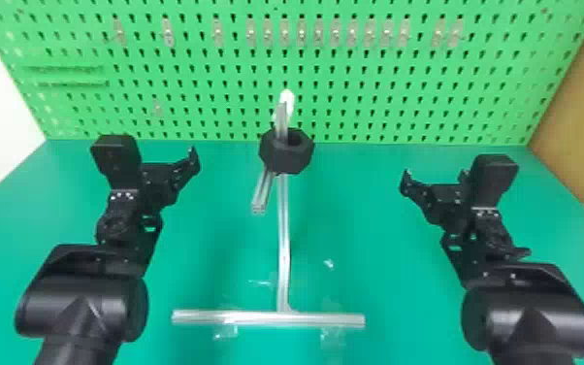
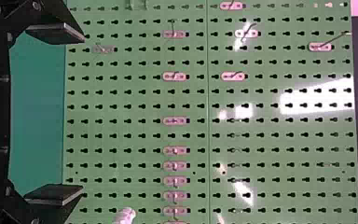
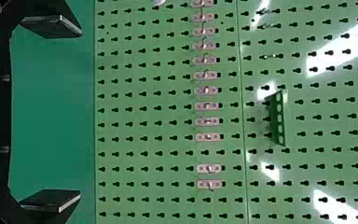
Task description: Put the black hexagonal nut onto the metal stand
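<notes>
Silver metal stand (image 1: 283,247): foot bar (image 1: 257,318) nearest.
Black two-fingered right gripper (image 3: 79,113): spread wide, empty.
Black two-fingered left gripper (image 2: 82,114): likewise wide, empty.
Black hexagonal nut (image 1: 283,157): apparently around the stand's upper post (image 1: 281,116), untouched by either gripper; a brush against the post could jolt it loose.
Green metal pegboard (image 1: 354,60): behind; no legible writing.

The black hexagonal nut (image 1: 283,161) sits hole-up around the silver metal stand (image 1: 283,233).
</notes>
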Controlling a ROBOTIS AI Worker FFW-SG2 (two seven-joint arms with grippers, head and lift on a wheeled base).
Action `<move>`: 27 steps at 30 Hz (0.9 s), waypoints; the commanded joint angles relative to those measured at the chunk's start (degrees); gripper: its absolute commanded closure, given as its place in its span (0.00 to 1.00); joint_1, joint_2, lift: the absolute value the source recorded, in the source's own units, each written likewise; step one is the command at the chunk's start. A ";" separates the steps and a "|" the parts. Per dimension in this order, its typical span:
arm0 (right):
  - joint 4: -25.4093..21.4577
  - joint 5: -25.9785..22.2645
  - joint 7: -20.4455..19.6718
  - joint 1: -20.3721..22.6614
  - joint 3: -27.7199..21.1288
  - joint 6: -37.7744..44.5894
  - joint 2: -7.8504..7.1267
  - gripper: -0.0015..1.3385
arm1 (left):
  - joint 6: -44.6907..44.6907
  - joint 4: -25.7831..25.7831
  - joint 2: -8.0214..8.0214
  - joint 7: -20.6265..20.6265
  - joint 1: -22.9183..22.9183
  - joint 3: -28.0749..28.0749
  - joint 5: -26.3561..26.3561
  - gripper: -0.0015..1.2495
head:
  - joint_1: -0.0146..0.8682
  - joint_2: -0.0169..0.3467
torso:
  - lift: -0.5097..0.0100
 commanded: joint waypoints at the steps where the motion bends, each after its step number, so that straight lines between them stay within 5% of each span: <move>1: -0.70 0.18 -0.21 0.45 0.09 0.99 0.00 0.07 | -0.64 0.31 -0.41 0.00 -0.31 -0.26 -0.48 0.12 | 0.80 0.27 | 0.98; 27: -1.31 0.18 -0.65 0.36 0.53 2.74 -0.35 0.07 | -0.90 0.40 -1.11 0.00 -0.22 0.00 -1.27 0.12 | 0.80 0.27 | 0.98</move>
